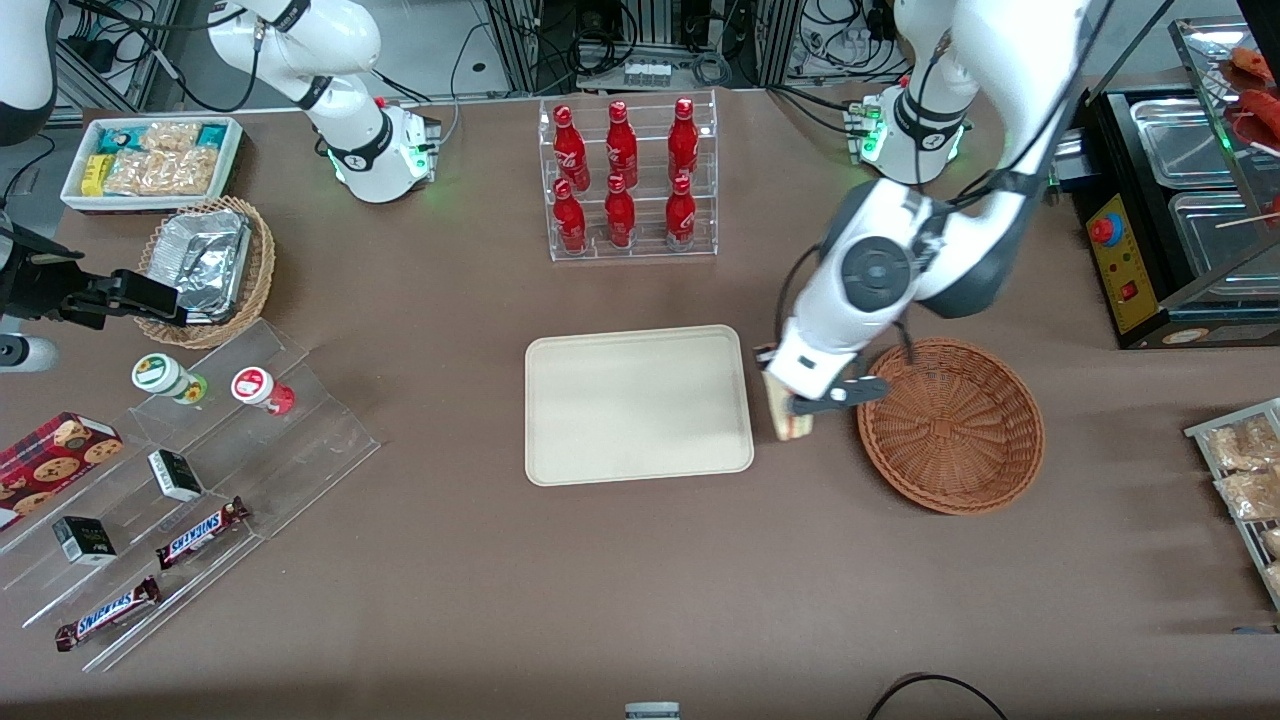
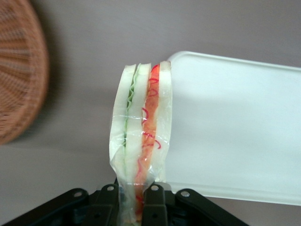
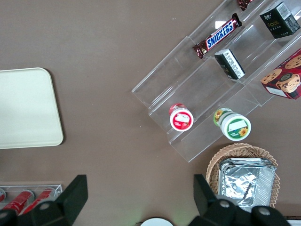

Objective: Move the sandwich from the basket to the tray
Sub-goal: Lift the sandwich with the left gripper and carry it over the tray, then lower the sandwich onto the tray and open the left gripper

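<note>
End effector [image 1: 812, 400] is clamped on one sandwich [image 1: 793, 420], holding it between the tray [image 1: 638, 405] and the basket [image 1: 951, 425], above the counter [image 1: 600, 600]. Wrist view: both fingers [image 2: 155, 202] pinch the wrapped wedge [image 2: 141, 141] at one end, green and red filling layers edge-on, with the tray [image 2: 235, 132] corner just beside it and the basket [image 2: 19, 70] rim apart from it. One tray, nothing on it; one reddish basket, nothing in it. Other stock, counted: six red bottles [image 1: 620, 175] in one clear rack, three per row, farther from the front camera than the tray. Toward the parked arm's end: one white bin of snack packets [image 1: 150, 160], one tan wicker basket with a foil container [image 1: 205, 265], one stepped acrylic stand [image 1: 200, 480] carrying two round cups [image 1: 165, 378], two small dark boxes [image 1: 175, 475], two Snickers bars [image 1: 200, 532] and one cookie box [image 1: 55, 455]. Toward the working arm's end: a rack of bagged snacks [image 1: 1240, 480] at the frame edge, count unclear.
</note>
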`<act>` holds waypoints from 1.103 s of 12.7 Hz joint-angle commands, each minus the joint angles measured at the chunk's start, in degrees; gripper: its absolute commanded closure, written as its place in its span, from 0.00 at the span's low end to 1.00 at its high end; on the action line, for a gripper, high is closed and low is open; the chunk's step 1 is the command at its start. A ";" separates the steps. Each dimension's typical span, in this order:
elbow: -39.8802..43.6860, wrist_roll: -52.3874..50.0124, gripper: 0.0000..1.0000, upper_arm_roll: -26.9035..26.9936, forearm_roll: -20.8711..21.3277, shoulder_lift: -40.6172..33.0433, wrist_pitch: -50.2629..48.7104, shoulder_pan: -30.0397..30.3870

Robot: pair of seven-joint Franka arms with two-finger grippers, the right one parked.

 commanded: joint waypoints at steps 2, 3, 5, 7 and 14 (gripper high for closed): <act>10.68 -6.87 1.00 0.46 3.95 8.98 -1.86 -7.07; 13.49 -8.63 1.00 0.55 5.08 11.52 -3.25 -9.00; 20.33 -12.15 1.00 0.55 7.90 16.89 -6.33 -12.00; 25.10 -13.83 1.00 0.64 9.05 20.76 -7.75 -14.02; 34.52 -14.19 1.00 1.08 9.05 28.68 -8.81 -17.19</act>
